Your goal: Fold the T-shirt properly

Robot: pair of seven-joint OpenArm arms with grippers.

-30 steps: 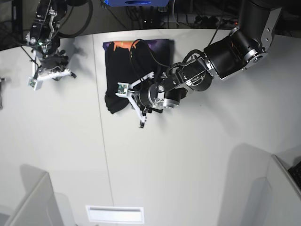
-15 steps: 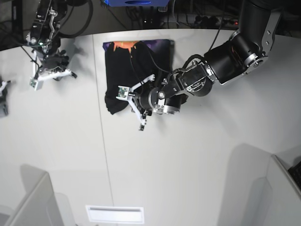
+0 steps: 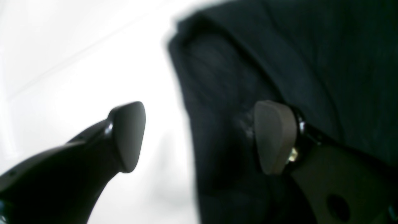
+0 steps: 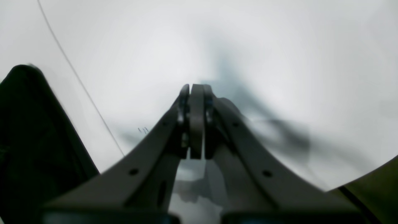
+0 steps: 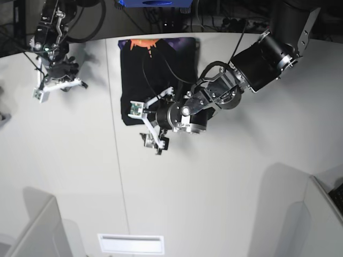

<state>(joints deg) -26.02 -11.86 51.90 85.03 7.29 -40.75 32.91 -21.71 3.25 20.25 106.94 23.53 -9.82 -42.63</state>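
Observation:
The black T-shirt (image 5: 155, 75) lies folded into a rectangle at the back middle of the white table, with its purple and orange print (image 5: 144, 43) along the far edge. My left gripper (image 5: 153, 136) stands open at the shirt's front left corner. In the left wrist view the left gripper (image 3: 200, 107) is empty: one pad (image 3: 127, 137) is over bare table, the other pad (image 3: 273, 137) over the T-shirt (image 3: 295, 46). My right gripper (image 5: 59, 83) rests far left, apart from the shirt. In the right wrist view the right gripper (image 4: 196, 90) is shut on nothing.
A thin table seam (image 5: 115, 160) runs front to back just left of the shirt. Grey partitions stand at the front left (image 5: 32, 230) and front right (image 5: 321, 214). A white slot (image 5: 131, 243) sits near the front edge. A blurred dark shape (image 4: 25, 130) fills the right wrist view's left side.
My left gripper has opened and let go of the shirt's front edge, shifting slightly left. The shirt now lies flatter and squarer. The right arm has not moved.

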